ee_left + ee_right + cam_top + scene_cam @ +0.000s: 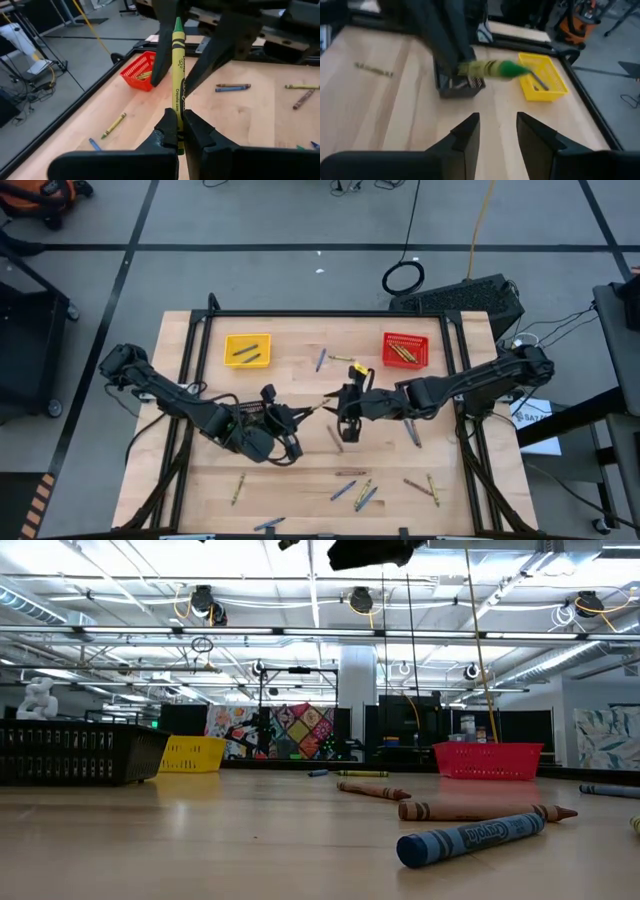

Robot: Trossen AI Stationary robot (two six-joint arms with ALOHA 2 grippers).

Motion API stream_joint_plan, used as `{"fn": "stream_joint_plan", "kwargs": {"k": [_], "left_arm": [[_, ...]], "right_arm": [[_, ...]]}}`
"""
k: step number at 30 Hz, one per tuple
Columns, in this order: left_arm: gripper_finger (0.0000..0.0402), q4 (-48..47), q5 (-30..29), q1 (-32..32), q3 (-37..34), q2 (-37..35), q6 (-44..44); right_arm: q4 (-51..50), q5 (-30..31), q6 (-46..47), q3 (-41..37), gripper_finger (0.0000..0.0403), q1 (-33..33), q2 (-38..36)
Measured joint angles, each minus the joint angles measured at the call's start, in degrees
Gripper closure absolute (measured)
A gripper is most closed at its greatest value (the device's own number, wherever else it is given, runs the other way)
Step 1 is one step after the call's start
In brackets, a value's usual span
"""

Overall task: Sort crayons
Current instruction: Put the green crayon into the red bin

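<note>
My left gripper (303, 415) is over the table's middle, shut on a yellow-green crayon (178, 65) whose green tip points toward my right gripper (345, 410). My right gripper (497, 127) is open and faces it. In the left wrist view its fingers (161, 50) stand on either side of the crayon's tip end. In the right wrist view the crayon (490, 68) lies beyond the fingertips, untouched. Other crayons (360, 492) lie loose on the table. The yellow basket (247, 349) holds two dark crayons, and the red basket (404, 350) holds a few. My left gripper pinches the crayon between its two fingers near the blunt end (178, 131). The fingers come from the table's left, slanting slightly down, and lie along the crayon. The crayon sticks out forward past the fingertips, lifted clear of the table.
A black mesh basket (70, 754) stands under the left arm, and it shows as the black mesh basket (461, 86) in the right wrist view. Loose crayons lie at the far middle (320, 360), under the grippers (336, 438), right of them (413, 435) and along the near edge (238, 488). Black rails (330, 313) frame the table.
</note>
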Motion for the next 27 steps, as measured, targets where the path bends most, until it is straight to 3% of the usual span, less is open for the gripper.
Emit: {"fn": "stream_joint_plan", "kwargs": {"k": [11, 15, 27], "left_arm": [[0.0400, 0.5, -1.1, -0.3, 0.0, 0.0, 0.0], [0.0400, 0.6, -1.1, -0.2, 0.0, 0.0, 0.0], [0.0400, 4.8, 2.0, 1.1, 0.0, 0.0, 4.3]], "right_arm": [[3.9, -0.5, -1.9, 0.0, 0.0287, 0.0, -1.2], [5.1, -4.7, -1.6, 0.0, 0.0287, -0.2, -1.2], [8.2, -5.2, -1.9, 0.0, 0.0287, -0.3, -1.2]]}}
